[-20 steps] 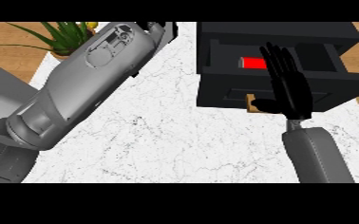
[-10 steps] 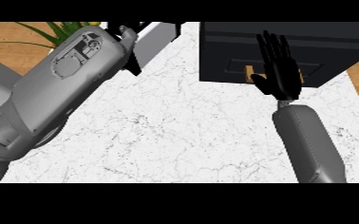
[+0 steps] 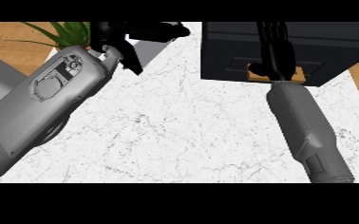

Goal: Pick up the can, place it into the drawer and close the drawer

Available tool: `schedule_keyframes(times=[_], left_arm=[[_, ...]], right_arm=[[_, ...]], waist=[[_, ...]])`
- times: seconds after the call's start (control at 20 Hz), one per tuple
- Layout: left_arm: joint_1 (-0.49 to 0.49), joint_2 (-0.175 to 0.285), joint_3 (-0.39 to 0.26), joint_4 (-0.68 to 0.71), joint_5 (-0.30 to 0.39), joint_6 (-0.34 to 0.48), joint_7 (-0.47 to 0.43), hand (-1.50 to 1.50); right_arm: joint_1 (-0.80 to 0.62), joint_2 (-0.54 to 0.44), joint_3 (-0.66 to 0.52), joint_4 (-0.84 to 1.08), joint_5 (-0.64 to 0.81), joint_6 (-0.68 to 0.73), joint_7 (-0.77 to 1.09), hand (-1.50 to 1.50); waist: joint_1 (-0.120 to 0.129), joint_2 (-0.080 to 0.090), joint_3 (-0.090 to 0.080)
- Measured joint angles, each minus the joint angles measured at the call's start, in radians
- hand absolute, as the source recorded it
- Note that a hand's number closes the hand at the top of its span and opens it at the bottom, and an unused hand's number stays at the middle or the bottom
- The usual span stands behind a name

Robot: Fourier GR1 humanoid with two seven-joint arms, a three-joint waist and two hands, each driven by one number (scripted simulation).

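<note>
The black drawer unit (image 3: 231, 52) stands at the counter's far right, and its drawer front sits flush with the box. No can shows anywhere in the view. My right hand (image 3: 277, 52) lies on the drawer front with straight fingers pointing away from me, just above the wooden handle (image 3: 300, 76). At the upper left, my left hand (image 3: 125, 42) hangs over the counter's far edge with relaxed fingers and holds nothing.
A white marble counter (image 3: 182, 123) fills the middle of the view. A green plant (image 3: 60, 33) stands at the far left on a wooden floor strip. My left forearm (image 3: 49, 95) crosses the counter's left side.
The drawer has slid in: the red can seen inside it one second ago is now hidden. My right hand moved forward with the drawer front. My left forearm shifted slightly.
</note>
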Motion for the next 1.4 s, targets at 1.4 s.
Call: schedule_keyframes(times=[1.4], left_arm=[[0.236, 0.065, 0.041, -0.206, -0.059, -0.035, -0.04, -1.5]], right_arm=[[-0.321, -0.048, -0.193, 0.385, -0.094, -0.006, -0.188, -1.5]], waist=[[0.002, 0.038, 0.014]])
